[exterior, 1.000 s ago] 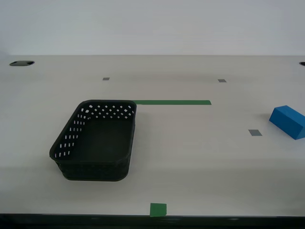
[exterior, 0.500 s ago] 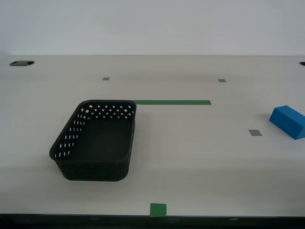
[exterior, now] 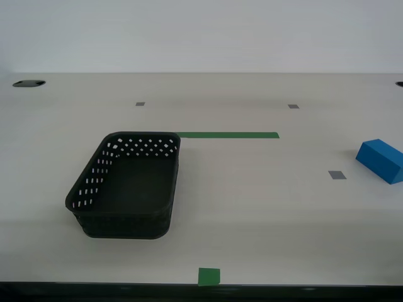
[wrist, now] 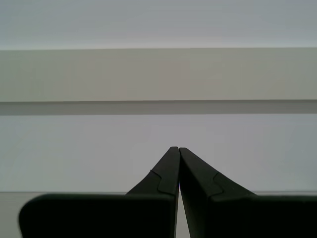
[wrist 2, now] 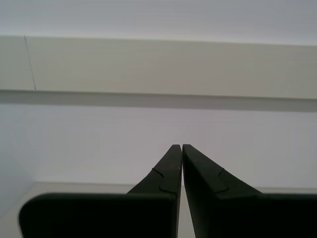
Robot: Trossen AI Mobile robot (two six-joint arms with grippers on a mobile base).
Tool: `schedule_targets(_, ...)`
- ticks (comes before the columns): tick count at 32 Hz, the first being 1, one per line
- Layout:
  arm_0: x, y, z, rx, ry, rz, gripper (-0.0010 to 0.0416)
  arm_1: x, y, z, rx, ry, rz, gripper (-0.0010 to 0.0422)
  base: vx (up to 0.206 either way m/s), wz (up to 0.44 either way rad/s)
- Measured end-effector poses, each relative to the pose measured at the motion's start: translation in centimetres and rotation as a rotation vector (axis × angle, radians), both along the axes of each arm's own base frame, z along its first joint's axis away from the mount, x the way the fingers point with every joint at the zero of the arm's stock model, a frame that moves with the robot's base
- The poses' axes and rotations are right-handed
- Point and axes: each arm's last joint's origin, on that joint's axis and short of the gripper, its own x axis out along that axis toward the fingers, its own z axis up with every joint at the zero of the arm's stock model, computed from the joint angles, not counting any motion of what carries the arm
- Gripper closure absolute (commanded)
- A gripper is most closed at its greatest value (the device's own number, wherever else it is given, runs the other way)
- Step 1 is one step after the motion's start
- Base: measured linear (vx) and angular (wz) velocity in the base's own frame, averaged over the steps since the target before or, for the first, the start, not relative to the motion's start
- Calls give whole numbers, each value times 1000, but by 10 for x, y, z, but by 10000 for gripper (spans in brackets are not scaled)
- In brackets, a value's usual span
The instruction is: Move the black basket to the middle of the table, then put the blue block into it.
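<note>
The black basket [exterior: 126, 185] stands empty on the table [exterior: 252, 207], toward the exterior view's left and near the front edge. The blue block [exterior: 381, 160] lies on the table at the exterior view's far right, apart from the basket. Neither arm shows in the exterior view. My first gripper [wrist: 178, 148] is shut on nothing and points at a pale wall. My second gripper [wrist 2: 182, 146] is likewise shut and empty, facing a pale wall. Neither wrist view shows the basket or the block.
A long green tape strip [exterior: 227, 134] lies behind the basket's far corner. A green tape square [exterior: 209, 276] sits at the dark front edge. Small grey squares [exterior: 337, 175] dot the tabletop. A dark hole [exterior: 28, 83] is at the far left corner.
</note>
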Motion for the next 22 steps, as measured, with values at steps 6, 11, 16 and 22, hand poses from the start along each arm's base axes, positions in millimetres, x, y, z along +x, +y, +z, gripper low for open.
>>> schedule_targets(6, -1, 0, -2, 0, 32, 1, 405, 5, -1, 15, -143, 369, -21, 412, 0, 0)
schedule_targets(11, -1, 0, -3, 0, 42, 1, 405, -14, -4, 42, -206, 742, -54, 412, 0, 0)
schedule_targets(16, -1, 0, -3, 0, 42, 1, 405, -29, -9, 49, -269, 914, -186, 412, 0, 0)
schedule_targets(22, -1, 0, -3, 0, 42, 1, 405, -39, -9, 24, -291, 1090, -173, 412, 0, 0)
